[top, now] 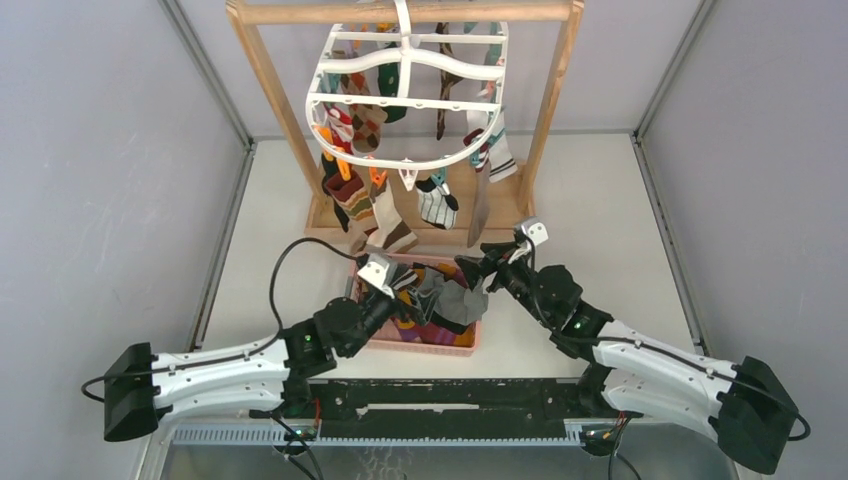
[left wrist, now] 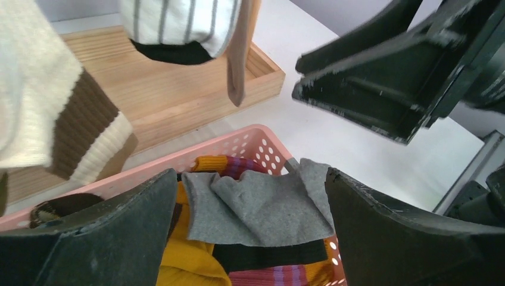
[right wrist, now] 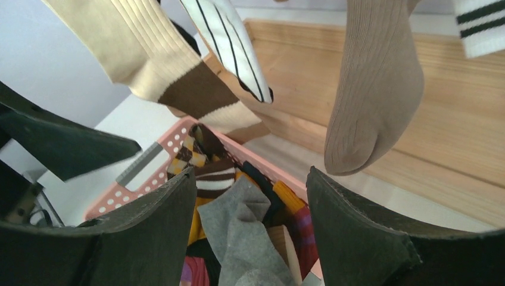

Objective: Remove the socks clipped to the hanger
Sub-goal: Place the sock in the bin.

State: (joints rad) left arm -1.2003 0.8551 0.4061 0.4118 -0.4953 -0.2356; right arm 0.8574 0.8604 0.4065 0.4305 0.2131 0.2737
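The white hanger (top: 405, 95) hangs from the wooden stand, with socks (top: 365, 205) still clipped beneath it. A grey sock (top: 462, 303) lies on top of the pile in the pink basket (top: 425, 346). My left gripper (top: 408, 297) hovers over the basket, open. In the left wrist view the grey sock (left wrist: 262, 205) lies loose below the left gripper (left wrist: 250, 176). My right gripper (top: 472, 272) stands open just right of it, over the basket's far right corner. In the right wrist view the right gripper (right wrist: 250, 173) is empty, with the grey sock (right wrist: 250, 238) below it.
The wooden stand's base (top: 330, 215) lies just beyond the basket. A beige sock (right wrist: 369, 101) and a cream sock with brown bands (right wrist: 178, 83) dangle close above my grippers. A white striped sock (left wrist: 178, 24) hangs ahead of the left one. Grey walls enclose the table.
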